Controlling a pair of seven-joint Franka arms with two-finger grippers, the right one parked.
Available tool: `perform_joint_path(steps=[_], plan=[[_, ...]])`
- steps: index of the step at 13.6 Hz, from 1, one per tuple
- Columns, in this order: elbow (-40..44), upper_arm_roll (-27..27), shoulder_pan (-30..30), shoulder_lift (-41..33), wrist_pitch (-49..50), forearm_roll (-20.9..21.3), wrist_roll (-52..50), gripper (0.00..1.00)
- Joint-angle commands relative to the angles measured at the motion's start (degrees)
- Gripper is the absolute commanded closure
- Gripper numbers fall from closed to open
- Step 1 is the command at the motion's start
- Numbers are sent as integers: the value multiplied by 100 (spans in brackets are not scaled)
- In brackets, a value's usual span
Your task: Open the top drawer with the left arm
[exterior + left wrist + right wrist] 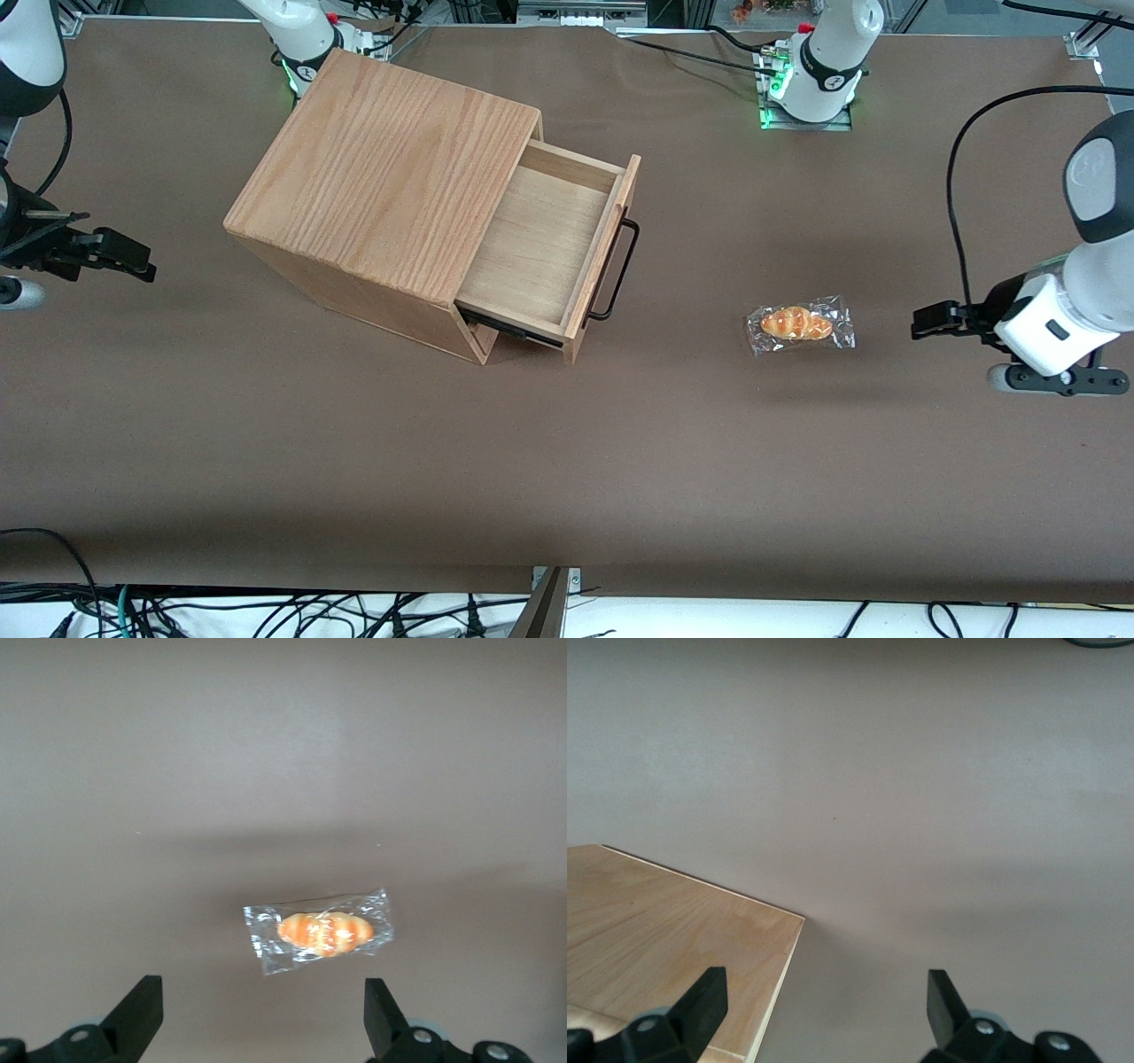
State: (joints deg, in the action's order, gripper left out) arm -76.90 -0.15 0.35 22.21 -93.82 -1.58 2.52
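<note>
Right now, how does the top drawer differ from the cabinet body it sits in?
The top drawer is pulled out and open on top, showing a pale, bare inside; the cabinet body is closed, with a stronger oak grain. The drawer has a thin black bar handle across its front; the cabinet has none showing. Both are light wood and sit at the same skewed angle on the table. The gripper is open, away from the handle, with a wrapped bread roll between them.
</note>
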Motion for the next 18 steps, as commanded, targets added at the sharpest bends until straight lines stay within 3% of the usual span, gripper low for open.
perform_joint_path(steps=[1,18], plan=[[-149,295,-62,-164,-22,26,564,0],[-281,499,-141,-445,-234,-97,855,0]])
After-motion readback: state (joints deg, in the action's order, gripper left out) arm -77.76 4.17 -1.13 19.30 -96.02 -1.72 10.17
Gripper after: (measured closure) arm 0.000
